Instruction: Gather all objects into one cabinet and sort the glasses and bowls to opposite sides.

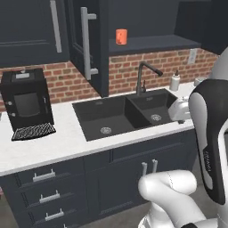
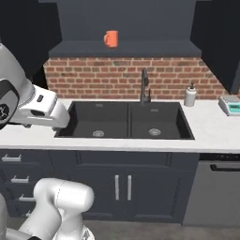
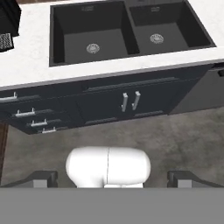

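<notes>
An orange mug (image 1: 121,36) (image 2: 111,39), one of the glasses, stands upright on the shelf of the open upper cabinet (image 1: 151,43) (image 2: 126,48) above the sink. The cabinet's door (image 1: 87,40) is swung out to the left. The bowls are out of view. My gripper (image 3: 112,178) is open and empty, its two dark fingertips (image 3: 41,177) far apart. It hangs in front of the counter, far below the mug, looking down at the sink and floor. My white hand (image 1: 178,109) (image 2: 44,110) hovers by the sink's front edge.
A black double sink (image 1: 124,113) (image 2: 124,119) (image 3: 127,33) with a dark faucet (image 1: 142,78) is set in the white counter. A black coffee machine (image 1: 26,102) stands at the left. A soap dispenser (image 2: 190,96) and a scale (image 2: 230,105) stand at the right.
</notes>
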Robot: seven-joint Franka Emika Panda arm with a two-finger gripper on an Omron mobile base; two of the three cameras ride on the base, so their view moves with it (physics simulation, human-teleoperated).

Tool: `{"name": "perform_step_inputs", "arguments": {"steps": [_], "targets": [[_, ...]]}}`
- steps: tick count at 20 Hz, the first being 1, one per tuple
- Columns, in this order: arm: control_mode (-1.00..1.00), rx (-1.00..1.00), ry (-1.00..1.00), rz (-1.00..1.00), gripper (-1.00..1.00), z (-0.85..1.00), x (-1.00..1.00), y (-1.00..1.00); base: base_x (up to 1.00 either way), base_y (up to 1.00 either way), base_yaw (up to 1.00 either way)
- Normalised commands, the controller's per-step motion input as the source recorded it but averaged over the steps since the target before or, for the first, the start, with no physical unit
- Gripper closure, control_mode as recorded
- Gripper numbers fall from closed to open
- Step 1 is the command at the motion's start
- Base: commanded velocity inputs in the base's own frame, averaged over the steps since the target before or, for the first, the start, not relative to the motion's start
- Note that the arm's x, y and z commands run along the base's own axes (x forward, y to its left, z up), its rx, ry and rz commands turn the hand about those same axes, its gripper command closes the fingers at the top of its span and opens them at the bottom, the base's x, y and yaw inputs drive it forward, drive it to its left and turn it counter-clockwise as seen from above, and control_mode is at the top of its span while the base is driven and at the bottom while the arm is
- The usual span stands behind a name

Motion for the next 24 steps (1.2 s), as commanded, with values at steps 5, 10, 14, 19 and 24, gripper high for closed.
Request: {"name": "perform_step_inputs", "arguments": {"steps": [5,10,14,19,24], "targets": [[1.0,0.0,0.0,0.0,-1.0,0.0,0.0,0.0,0.46,-0.23,0.2],[1.0,0.0,0.0,0.0,-1.0,0.0,0.0,0.0,0.28,-0.44,0.13],[1.0,0.0,0.0,0.0,-1.0,0.0,0.0,0.0,0.19,-0.46,0.03],[1.0,0.0,0.0,0.0,-1.0,0.0,0.0,0.0,0.45,-0.19,0.0],[1.0,0.0,0.0,0.0,-1.0,0.0,0.0,0.0,0.62,-0.03,0.03]]}}
